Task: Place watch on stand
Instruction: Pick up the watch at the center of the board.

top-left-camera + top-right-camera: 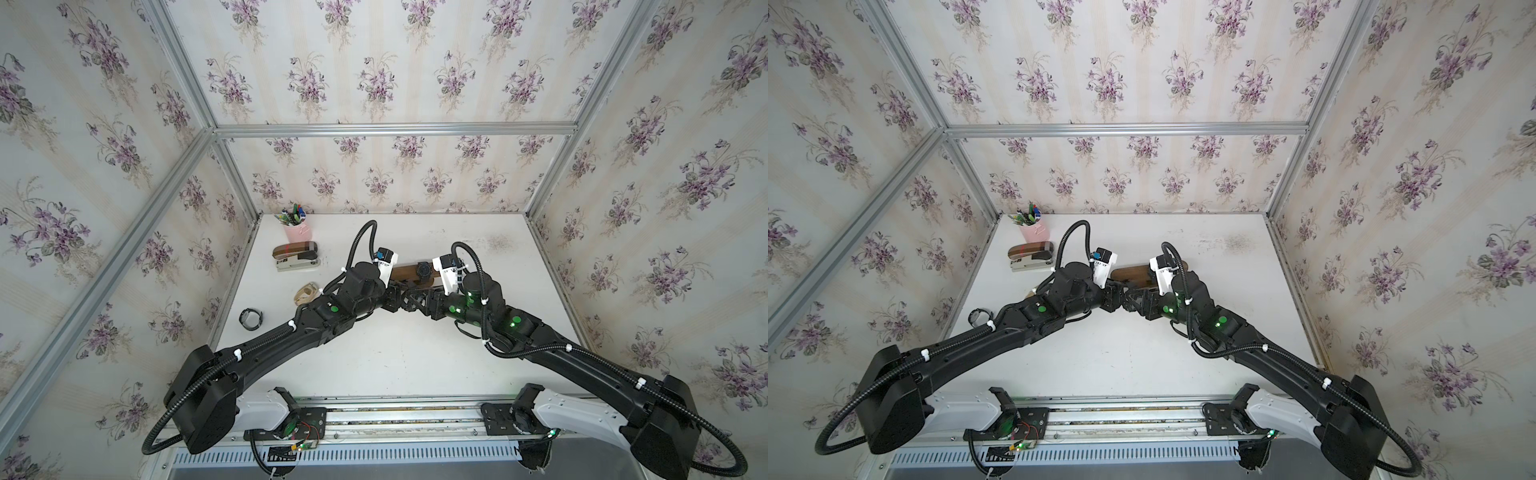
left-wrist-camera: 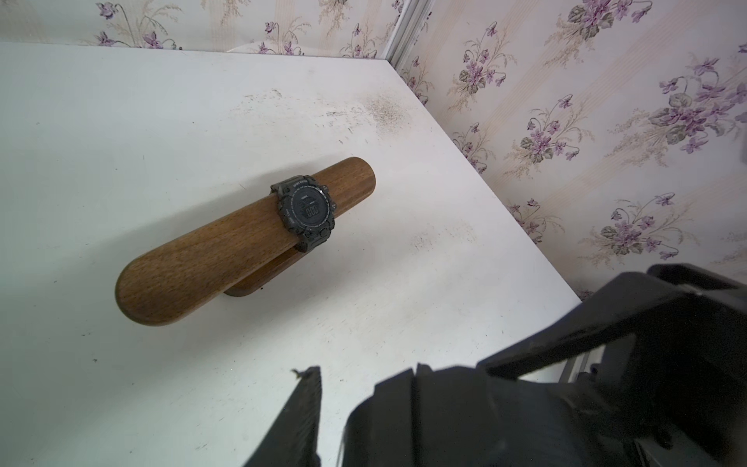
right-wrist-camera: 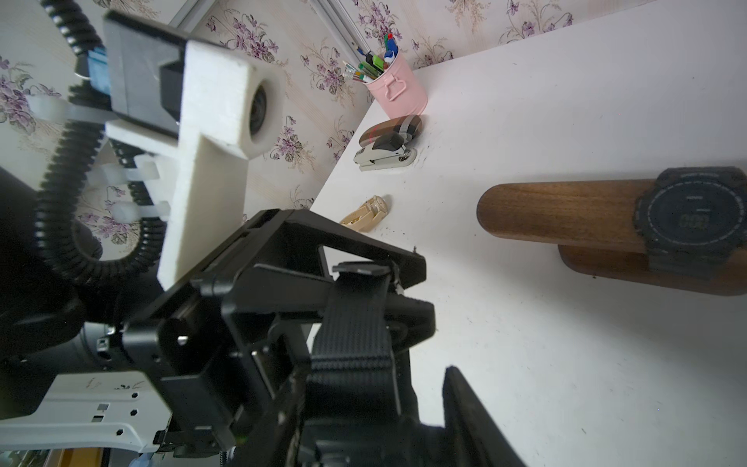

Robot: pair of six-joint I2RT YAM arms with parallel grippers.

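- The white table [image 1: 395, 365] spreads under both claws.
- The left claw [image 1: 400, 296] and right claw [image 1: 423, 303] hang well above the table with their tips nearly meeting. The right claw's fingers [image 3: 465, 404] stand apart, with a black watch's strap between them. I cannot tell how the left claw's jaws stand.
- The stand [image 2: 226, 246], a brown wooden bar on an oval foot, sits just beyond the 2 claws and lies crosswise to them. Neither claw touches it.
- A stapler [image 1: 297, 258] and a pink cup [image 1: 296, 232] of pens sit well off the left claw's outer side, farther back.
- Another watch [image 2: 307, 212], black, wraps around the bar face up, toward the end nearer the right claw.
- A beige watch [image 1: 306, 292] and a third black watch [image 1: 251, 319] lie on the table beyond the left claw's outer side.
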